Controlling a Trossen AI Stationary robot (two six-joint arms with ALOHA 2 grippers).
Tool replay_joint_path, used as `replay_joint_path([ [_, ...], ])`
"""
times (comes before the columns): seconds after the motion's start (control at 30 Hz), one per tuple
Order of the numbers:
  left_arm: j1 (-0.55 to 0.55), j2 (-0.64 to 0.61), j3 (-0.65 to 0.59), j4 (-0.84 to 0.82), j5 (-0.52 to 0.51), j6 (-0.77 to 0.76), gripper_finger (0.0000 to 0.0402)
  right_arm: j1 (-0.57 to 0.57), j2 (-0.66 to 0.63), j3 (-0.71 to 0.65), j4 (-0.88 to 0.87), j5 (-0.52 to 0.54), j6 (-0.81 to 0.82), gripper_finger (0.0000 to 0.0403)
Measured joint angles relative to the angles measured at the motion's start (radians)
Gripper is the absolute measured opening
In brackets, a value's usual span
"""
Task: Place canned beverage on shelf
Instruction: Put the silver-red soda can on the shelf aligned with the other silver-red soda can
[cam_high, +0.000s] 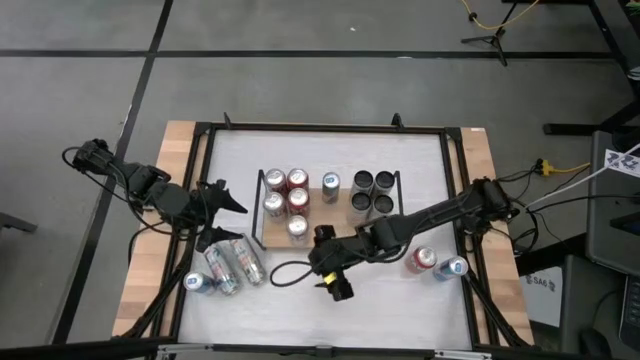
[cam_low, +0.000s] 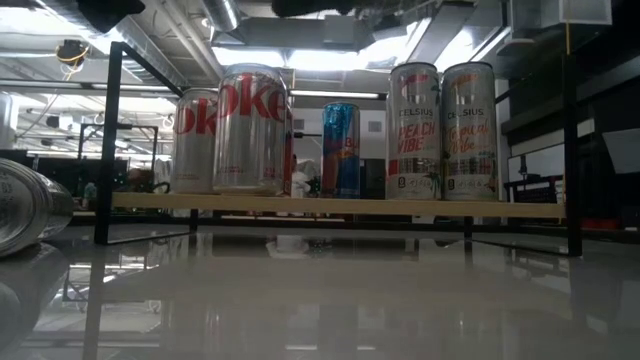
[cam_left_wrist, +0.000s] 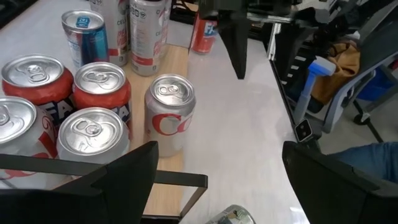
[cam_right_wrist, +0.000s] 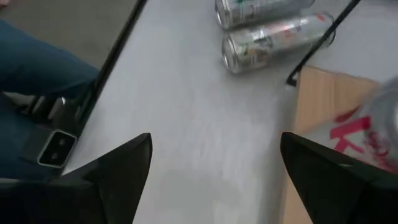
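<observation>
From above, the shelf (cam_high: 330, 205) sits in the middle of the white worktop (cam_high: 330, 300). It is a small wooden board with thin black rails at its two short ends. Five red and silver cans (cam_high: 286, 198) stand on the shelf's left part. One blue can (cam_high: 330, 186) stands near the shelf's middle. Four dark-topped cans (cam_high: 372, 193) stand on its right part. The left tool (cam_high: 225, 208) is just beside the left end of the shelf, wide open and holding nothing. Two cans (cam_high: 228, 266) lie on their sides on the worktop, off the shelf's left front corner. The right tool (cam_high: 332, 275) is near the front edge of the shelf, also wide open and holding nothing. A red can (cam_high: 421, 260) and a blue can (cam_high: 452, 268) stand on the worktop off the shelf's right front corner.

From low down, the shelf (cam_low: 330, 207) is a thin board raised a little off the worktop. Cola cans (cam_low: 230, 128) stand on it, then a blue can (cam_low: 341, 149), then two tall pale cans (cam_low: 441, 130).

In the left wrist view, the left tool (cam_left_wrist: 219, 174) is spread wide with nothing between its fingers. A silver cola can (cam_left_wrist: 170, 112) stands on the shelf's edge (cam_left_wrist: 178, 62), with red-topped cans (cam_left_wrist: 99, 93) just beside it.

In the right wrist view, the right tool (cam_right_wrist: 214, 165) is spread wide over bare worktop. Two cans (cam_right_wrist: 270, 28) lie on their sides near the corner of the shelf (cam_right_wrist: 323, 99).
</observation>
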Motion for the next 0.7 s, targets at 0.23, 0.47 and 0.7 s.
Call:
replay_joint_path([
  [0.23, 0.000, 0.000, 0.000, 0.000, -0.006, 0.005, 0.0336, 0.001, 0.003, -0.048, 0.021, 0.190, 0.078, 0.0351],
  [0.47, 0.000, 0.000, 0.000, 0.000, -0.006, 0.005, 0.0336, 0.000, 0.003, -0.120, 0.032, 0.352, 0.128, 0.0351],
  [0.7, 0.000, 0.000, 0.000, 0.000, -0.006, 0.005, 0.0336, -0.021, 0.003, -0.190, 0.158, 0.365, 0.130, 0.0351],
])
